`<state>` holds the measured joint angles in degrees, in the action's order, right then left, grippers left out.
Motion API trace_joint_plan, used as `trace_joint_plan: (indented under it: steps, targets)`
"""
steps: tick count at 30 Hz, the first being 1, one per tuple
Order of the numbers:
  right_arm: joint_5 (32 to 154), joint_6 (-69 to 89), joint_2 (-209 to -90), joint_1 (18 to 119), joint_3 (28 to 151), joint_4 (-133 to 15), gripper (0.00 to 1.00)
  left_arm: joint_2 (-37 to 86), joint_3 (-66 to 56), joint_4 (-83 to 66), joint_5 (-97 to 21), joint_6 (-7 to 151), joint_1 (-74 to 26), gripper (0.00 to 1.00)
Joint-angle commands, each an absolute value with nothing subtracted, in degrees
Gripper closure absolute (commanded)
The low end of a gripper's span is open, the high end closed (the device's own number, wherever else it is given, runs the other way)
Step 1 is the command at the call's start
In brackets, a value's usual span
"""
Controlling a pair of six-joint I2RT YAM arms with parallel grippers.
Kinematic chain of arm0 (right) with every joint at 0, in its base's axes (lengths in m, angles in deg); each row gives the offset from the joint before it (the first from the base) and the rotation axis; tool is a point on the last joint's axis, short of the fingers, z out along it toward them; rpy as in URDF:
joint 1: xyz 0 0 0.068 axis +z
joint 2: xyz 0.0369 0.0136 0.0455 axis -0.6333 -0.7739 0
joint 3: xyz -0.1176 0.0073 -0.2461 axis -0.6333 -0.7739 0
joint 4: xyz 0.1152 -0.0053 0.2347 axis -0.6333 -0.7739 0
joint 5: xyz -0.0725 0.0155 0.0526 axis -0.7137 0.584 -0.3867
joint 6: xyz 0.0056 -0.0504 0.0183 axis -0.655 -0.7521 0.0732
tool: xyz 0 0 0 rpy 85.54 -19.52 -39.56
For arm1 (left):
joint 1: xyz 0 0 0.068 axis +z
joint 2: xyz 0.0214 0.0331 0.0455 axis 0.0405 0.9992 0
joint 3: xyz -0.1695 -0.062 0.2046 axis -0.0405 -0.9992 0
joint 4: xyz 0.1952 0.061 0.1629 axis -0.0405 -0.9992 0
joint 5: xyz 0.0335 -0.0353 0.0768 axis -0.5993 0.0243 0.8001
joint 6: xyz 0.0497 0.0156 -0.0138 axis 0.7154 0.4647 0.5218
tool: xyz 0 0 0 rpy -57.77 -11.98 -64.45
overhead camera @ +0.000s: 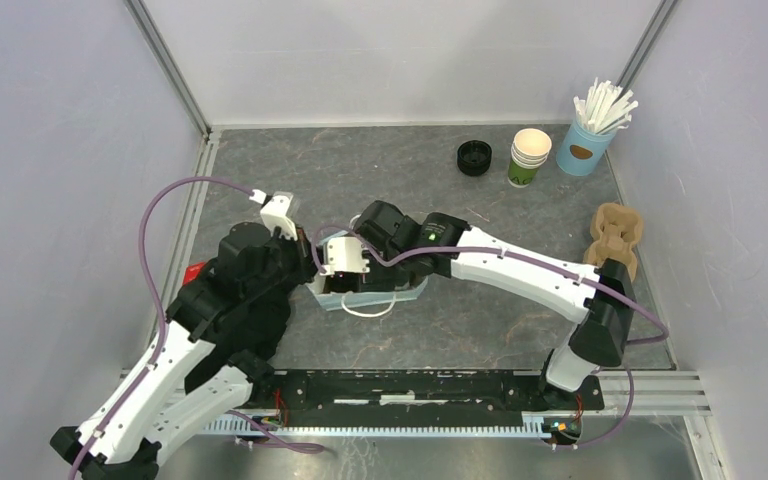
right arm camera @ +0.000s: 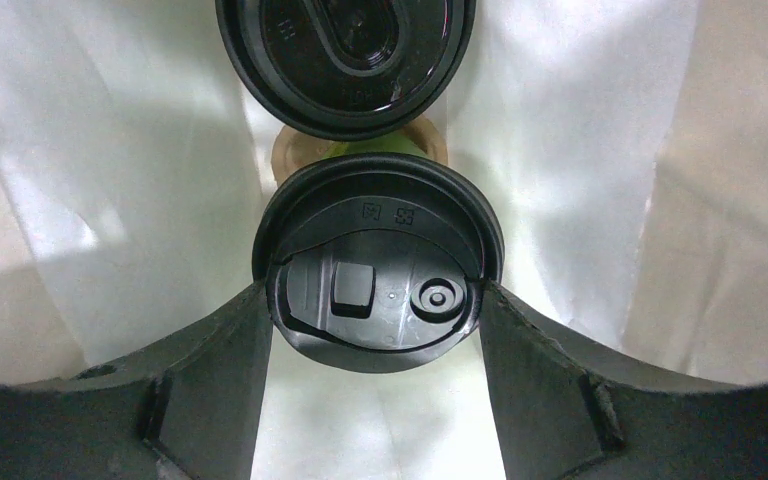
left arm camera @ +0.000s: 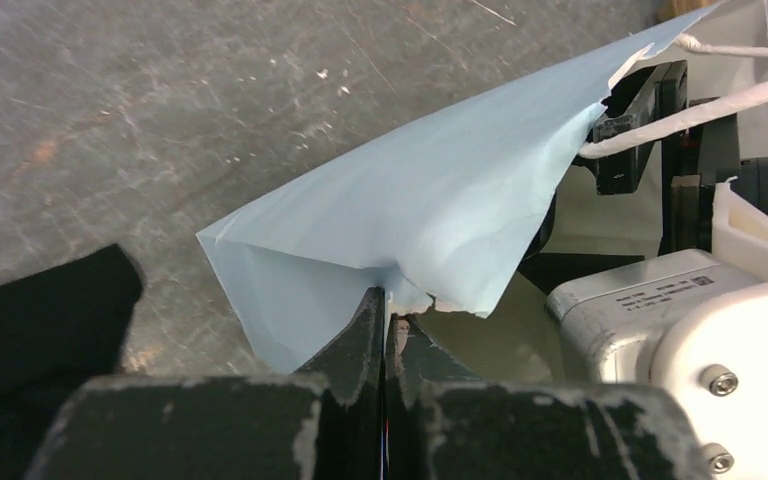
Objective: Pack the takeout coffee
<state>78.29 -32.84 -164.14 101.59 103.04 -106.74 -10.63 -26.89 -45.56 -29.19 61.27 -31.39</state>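
Note:
A pale blue paper bag (overhead camera: 407,292) lies mid-table, mostly under both wrists. In the left wrist view my left gripper (left arm camera: 388,305) is shut on the bag's (left arm camera: 410,210) torn lower edge, holding the mouth up. My right gripper (right arm camera: 375,295) reaches inside the bag (right arm camera: 110,170). Its fingers (right arm camera: 230,350) press both sides of the black lid of the near coffee cup (right arm camera: 375,270). The second lidded cup (right arm camera: 345,60) stands just beyond it. A strip of brown cardboard (right arm camera: 290,155) shows between them. The cups' green bodies are hidden.
At the back of the table stand a stack of lidless cups (overhead camera: 530,155), a stack of black lids (overhead camera: 474,157) and a blue tub of white sticks (overhead camera: 588,140). A brown cardboard carrier (overhead camera: 615,238) lies at the right. The bag's white cord handles (left arm camera: 720,105) hang by the right wrist.

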Motion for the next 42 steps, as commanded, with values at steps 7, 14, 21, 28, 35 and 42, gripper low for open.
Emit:
trace_joint_plan:
  steps: [7,14,21,28,35,42]
  targets:
    - [86.0,-17.2,-159.4,103.5,95.5,-114.5,1.0,-5.2,-19.1,-51.1,-36.9,50.8,-31.5,0.98]
    - [86.7,-16.1,-161.5,103.3,91.9,-113.3,1.0,0.3,-16.0,-56.3,-33.5,49.4,-31.5,0.98]
    - [86.2,-17.1,-164.1,101.7,89.5,-110.5,1.0,0.3,-16.1,-56.1,-32.0,50.2,-31.5,0.98]
    - [87.0,-18.3,-167.1,100.9,89.0,-108.5,1.0,-0.7,-17.0,-55.6,-30.4,51.2,-31.4,0.98]
    - [87.1,-18.5,-170.7,100.1,87.7,-108.4,1.0,-0.6,-16.9,-55.4,-28.1,52.3,-31.5,0.98]
    - [86.2,-18.0,-171.3,99.4,86.6,-109.5,1.0,-1.7,-17.7,-55.2,-27.4,53.8,-31.5,0.98]
